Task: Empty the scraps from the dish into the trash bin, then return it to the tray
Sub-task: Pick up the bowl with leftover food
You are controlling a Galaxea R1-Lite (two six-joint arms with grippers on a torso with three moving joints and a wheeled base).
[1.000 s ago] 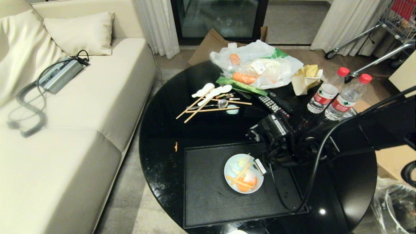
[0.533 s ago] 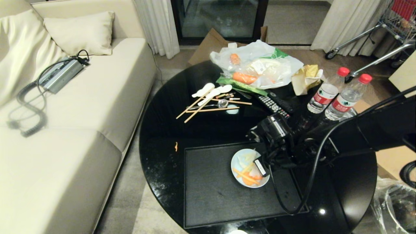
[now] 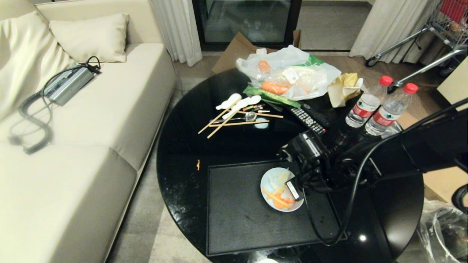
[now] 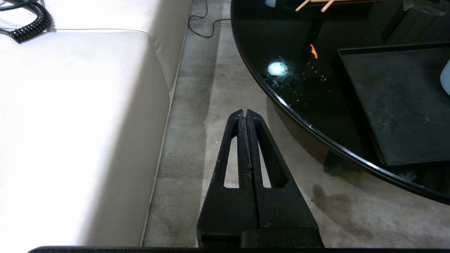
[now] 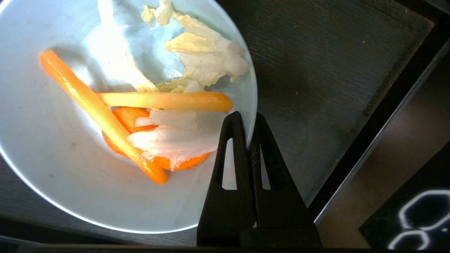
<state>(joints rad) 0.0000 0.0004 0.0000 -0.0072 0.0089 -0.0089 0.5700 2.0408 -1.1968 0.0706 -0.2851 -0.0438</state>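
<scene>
Pale blue dish [image 3: 275, 182] w/ carrot & cabbage scraps [image 5: 154, 116], on black tray [image 3: 237, 215], trash bin [image 3: 448, 230] on floor at right

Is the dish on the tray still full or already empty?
Full: the dish holds scraps, sitting on the tray.

The robot's right arm [image 3: 384, 157] is glossy black with a looping black cable [image 3: 351, 204], ending in a matte black, slotted, wedge-shaped claw [image 5: 249, 121].

Glossy round black table [image 3: 226, 146] with tray [image 3: 237, 219], chopsticks [image 3: 234, 122], two bottles [image 3: 380, 106], remote [image 3: 306, 118].
</scene>
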